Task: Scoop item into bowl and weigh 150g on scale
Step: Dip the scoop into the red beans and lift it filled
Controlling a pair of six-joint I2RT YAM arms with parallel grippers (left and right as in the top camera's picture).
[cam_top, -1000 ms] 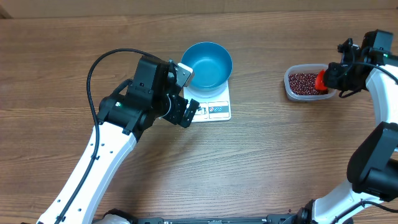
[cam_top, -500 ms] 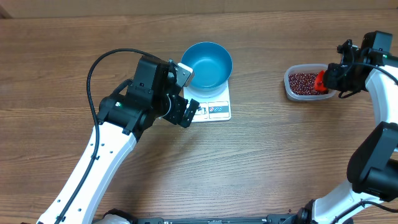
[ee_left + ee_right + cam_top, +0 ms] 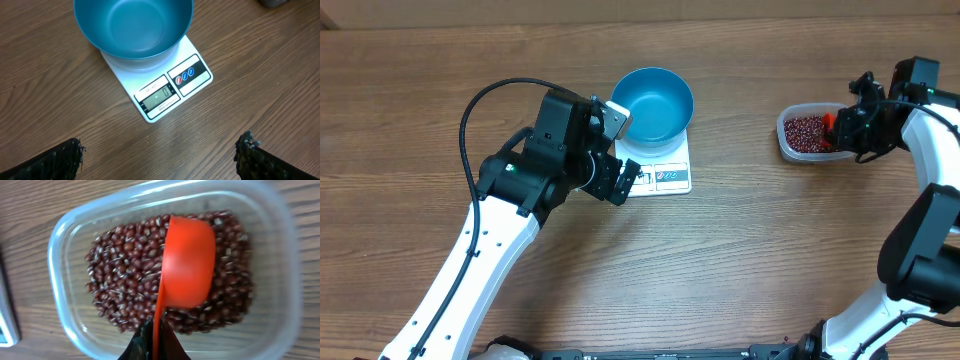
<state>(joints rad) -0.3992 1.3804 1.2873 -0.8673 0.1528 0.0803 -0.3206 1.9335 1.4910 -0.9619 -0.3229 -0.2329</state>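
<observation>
1 bowl [image 3: 132,27] | 1 scale [image 3: 172,87] | 1 scoop [image 3: 187,262] | beans [image 3: 120,280]: likely hundreds, blurred

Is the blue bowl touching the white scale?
Touching. The left wrist view shows the bowl resting on the scale, covering its far half.
</observation>
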